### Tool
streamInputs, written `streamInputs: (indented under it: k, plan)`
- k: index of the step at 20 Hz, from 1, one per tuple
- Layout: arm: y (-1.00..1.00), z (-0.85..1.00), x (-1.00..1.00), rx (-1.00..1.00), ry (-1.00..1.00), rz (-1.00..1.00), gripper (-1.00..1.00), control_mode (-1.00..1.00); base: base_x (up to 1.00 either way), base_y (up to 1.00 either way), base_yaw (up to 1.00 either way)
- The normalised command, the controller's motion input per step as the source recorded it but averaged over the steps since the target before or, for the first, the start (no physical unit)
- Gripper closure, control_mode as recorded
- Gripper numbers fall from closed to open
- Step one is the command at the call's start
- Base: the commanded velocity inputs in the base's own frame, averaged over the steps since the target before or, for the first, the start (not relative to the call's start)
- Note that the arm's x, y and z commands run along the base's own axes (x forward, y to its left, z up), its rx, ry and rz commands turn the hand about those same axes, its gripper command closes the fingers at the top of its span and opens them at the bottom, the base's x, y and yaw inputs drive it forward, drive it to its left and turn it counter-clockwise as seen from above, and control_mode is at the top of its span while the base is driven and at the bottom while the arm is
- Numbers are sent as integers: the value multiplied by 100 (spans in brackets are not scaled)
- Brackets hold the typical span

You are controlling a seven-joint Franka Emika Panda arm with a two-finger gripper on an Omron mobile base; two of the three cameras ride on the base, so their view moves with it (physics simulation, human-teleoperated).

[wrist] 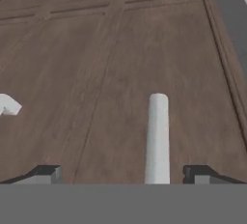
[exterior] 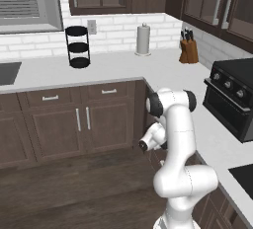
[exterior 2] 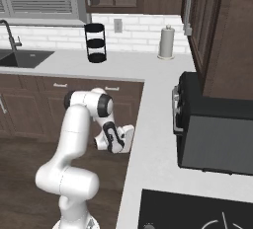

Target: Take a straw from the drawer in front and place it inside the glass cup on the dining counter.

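My gripper (wrist: 123,174) is open, its two dark fingertips (wrist: 46,173) set wide apart. It hovers close to a dark-brown panelled drawer front (wrist: 111,68). The drawer's silver bar handle (wrist: 158,136) lies between the fingertips, nearer the right one, and I see no contact with it. The drawer is closed. In the right base view the hand (exterior 2: 120,139) is held low, pointing at the cabinet run under the white worktop (exterior 2: 148,139). The straw is hidden. The glass cup and the dining counter are out of view.
A second silver handle (wrist: 7,105) shows at the left of the hand view. On the wall-side worktop stand a black tiered rack (exterior: 77,47), a paper towel roll (exterior: 143,39) and a knife block (exterior: 188,50). A black oven (exterior: 232,97) sits at the right, a sink (exterior 2: 22,57) at the left.
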Motion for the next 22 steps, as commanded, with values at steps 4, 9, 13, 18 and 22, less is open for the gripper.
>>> streamInputs:
  k: [4, 9, 13, 18, 22]
  plan:
    - [-26, 0, -11, 0, -16, 0, -100, -100, 0, 0, 0]
    - [-11, 5, -6, 0, -11, -1, -100, -100, 0, 0, 0]
    - [-13, 0, 7, 0, 1, -2, -100, -100, 0, 0, 0]
    - [-17, 0, 38, 0, 9, 0, -100, -100, 0, 0, 0]
    - [-16, -3, 36, 0, 6, 0, -100, -100, 0, 0, 0]
